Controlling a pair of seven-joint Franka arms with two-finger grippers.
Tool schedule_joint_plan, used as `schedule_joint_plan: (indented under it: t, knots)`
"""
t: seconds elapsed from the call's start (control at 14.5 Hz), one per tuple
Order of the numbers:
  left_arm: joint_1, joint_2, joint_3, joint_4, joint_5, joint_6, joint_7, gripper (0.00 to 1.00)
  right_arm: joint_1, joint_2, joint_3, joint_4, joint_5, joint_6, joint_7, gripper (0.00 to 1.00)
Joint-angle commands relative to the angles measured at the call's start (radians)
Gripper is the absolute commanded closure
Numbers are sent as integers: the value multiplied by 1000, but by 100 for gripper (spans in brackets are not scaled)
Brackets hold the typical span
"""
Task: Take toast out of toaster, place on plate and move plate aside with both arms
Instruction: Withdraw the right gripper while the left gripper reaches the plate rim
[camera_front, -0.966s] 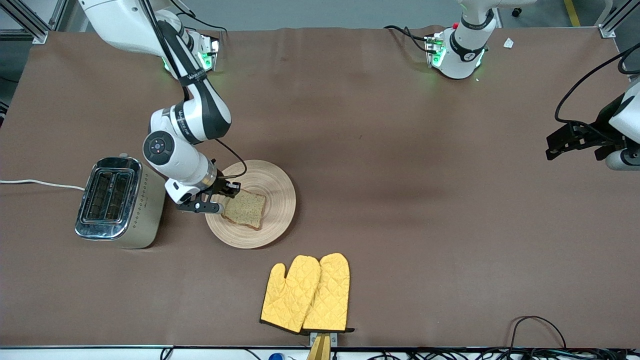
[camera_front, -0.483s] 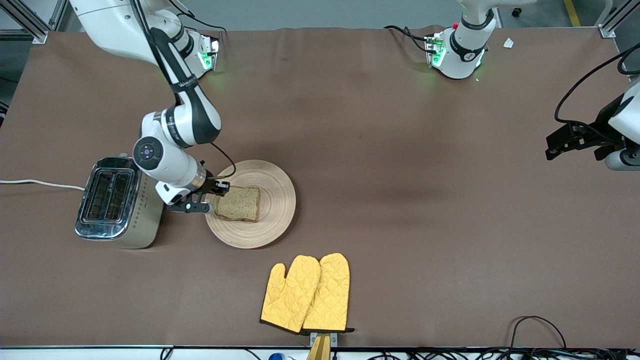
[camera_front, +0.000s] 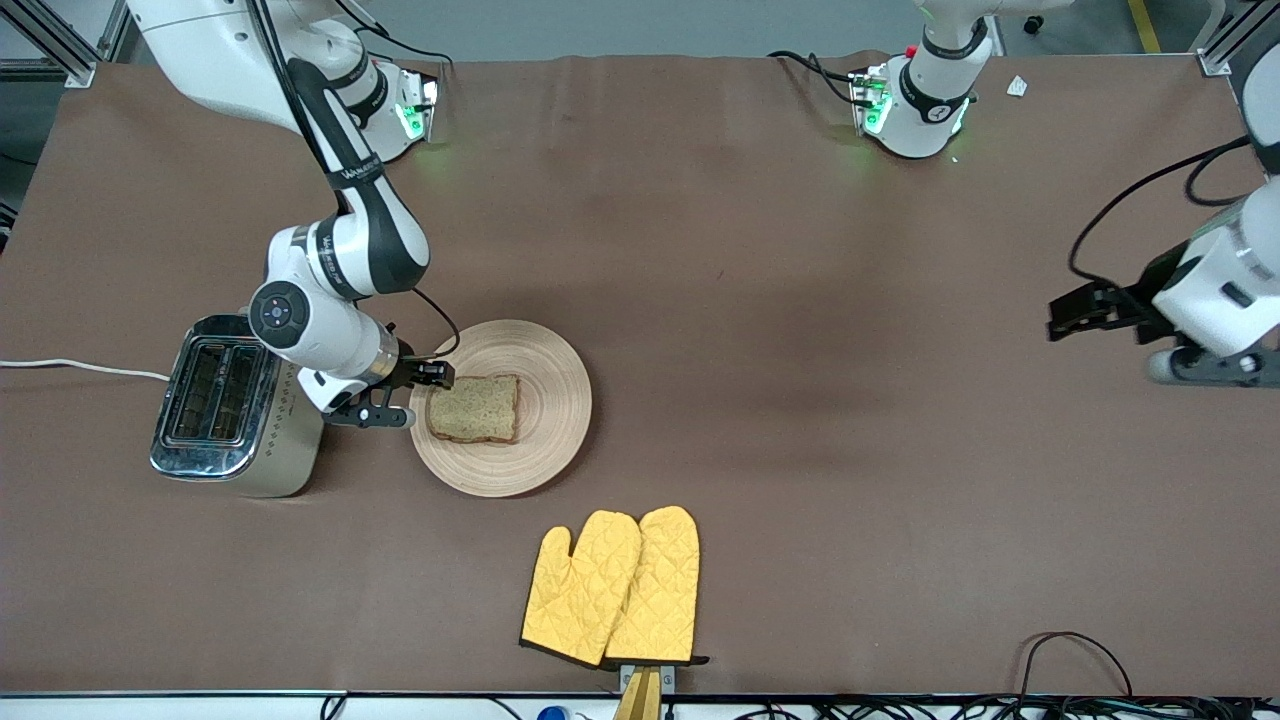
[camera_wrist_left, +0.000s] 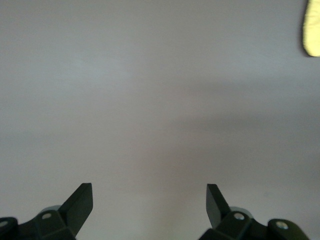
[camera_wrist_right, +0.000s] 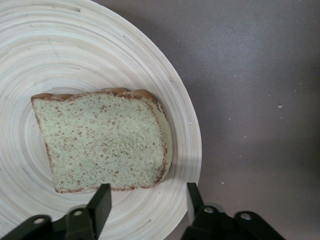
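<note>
A robotics lab is indicated: two white jointed arms, the right (camera_front: 340, 250) and the left (camera_front: 1215, 285), are mounted at 12 o'clock on a brown-covered table (camera_front: 800, 450), aluminium framing (camera_front: 60, 40) is seen at the corners, and loose black cables (camera_front: 1070, 650) are strung along the 6 o'clock edge
</note>
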Motion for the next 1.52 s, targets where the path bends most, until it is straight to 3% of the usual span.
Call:
schedule_joint_plan:
  t: [0.0, 0.34, 0.62, 0.76, 0.97, 1.17, 1.45]
  knots:
    - [-6, 68, -4, 0, -132, -3, -4, 0, -35, -84, -6, -6, 10, -56, -13, 0]
    - [-84, 258, -5, 0, -465, 73, -48, 0, -132, -184, -15, 112, -39, -250, -17, 0]
    - [-179, 431, -8, 1, -709, 236, -21, 0, -224, -176, -13, 377, -105, -543, -21, 0]
    - [-192, 511, -62, 1, -857, 326, 40, 0, -261, -208, -15, 410, -108, -587, -40, 0]
    - [-265, 612, -84, 6, -965, 484, 166, 0, -324, -265, -16, 421, -117, -639, -169, 0]
    - [-385, 697, -91, 15, -1166, 653, 271, 0, -342, -267, -13, 547, -195, -775, -177, 0]
    - [-474, 821, -93, 142, -1254, 767, 292, 0, -342, -285, -12, 588, -205, -837, -203, 0]
